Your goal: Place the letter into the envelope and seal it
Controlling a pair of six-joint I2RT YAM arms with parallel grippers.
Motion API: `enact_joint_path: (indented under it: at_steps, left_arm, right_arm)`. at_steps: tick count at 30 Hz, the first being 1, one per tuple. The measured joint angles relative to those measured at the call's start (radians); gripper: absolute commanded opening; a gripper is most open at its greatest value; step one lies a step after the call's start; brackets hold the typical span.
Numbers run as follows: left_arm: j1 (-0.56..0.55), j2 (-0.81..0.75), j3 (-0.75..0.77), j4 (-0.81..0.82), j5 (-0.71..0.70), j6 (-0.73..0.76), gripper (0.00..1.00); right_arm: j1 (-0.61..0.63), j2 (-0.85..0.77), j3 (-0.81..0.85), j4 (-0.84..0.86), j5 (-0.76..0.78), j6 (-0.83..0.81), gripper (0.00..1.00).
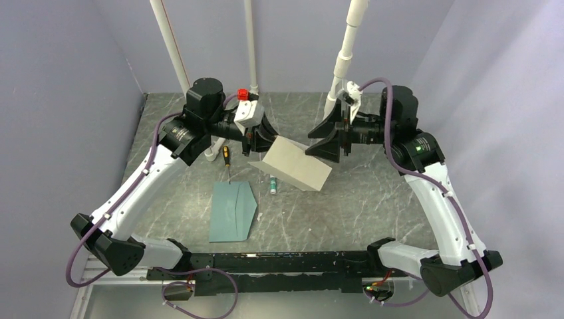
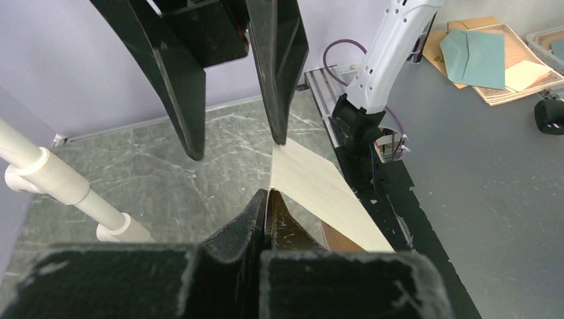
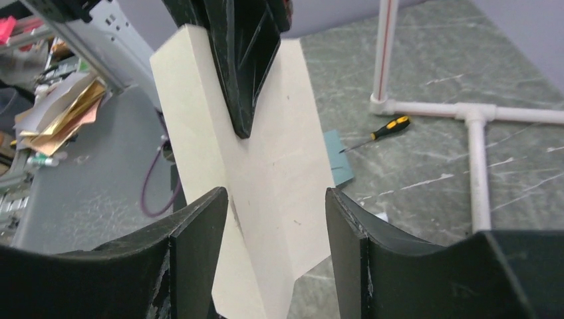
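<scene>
Envelope (image 1: 233,211) is lying flat near-left of centre, flap opening to the right, nothing showing in it. Farther back, letter (image 1: 298,169) is hanging in the air, well apart from it. L gripper (image 2: 267,197) is pinching its edge w/ jaws fully closed. R gripper (image 3: 276,199) is straddling the sheet, jaws wide, gripping nothing. Risk: L letting go before R is clamping, so the sheet is dropping or creasing.

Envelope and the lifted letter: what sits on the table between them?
A small white-and-green tube lies on the table between the envelope and the letter, seen in the top external view; that stretch is otherwise bare.
</scene>
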Motion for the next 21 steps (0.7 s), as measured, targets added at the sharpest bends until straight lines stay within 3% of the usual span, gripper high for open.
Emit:
enact_joint_path:
  at_steps: [6, 12, 21]
  left_arm:
    - [0.0, -0.001, 0.0, 0.002, 0.019, -0.007, 0.02]
    - [0.0, -0.006, 0.0, 0.01, 0.029, -0.009, 0.03]
    - [0.0, -0.018, 0.0, 0.031, 0.035, -0.01, 0.03]
  right_arm:
    - [0.023, 0.009, 0.001, -0.111, -0.009, -0.072, 0.63]
    - [0.034, 0.003, 0.001, -0.127, -0.013, -0.087, 0.43]
    - [0.055, 0.022, 0.004, -0.196, -0.013, -0.117, 0.21]
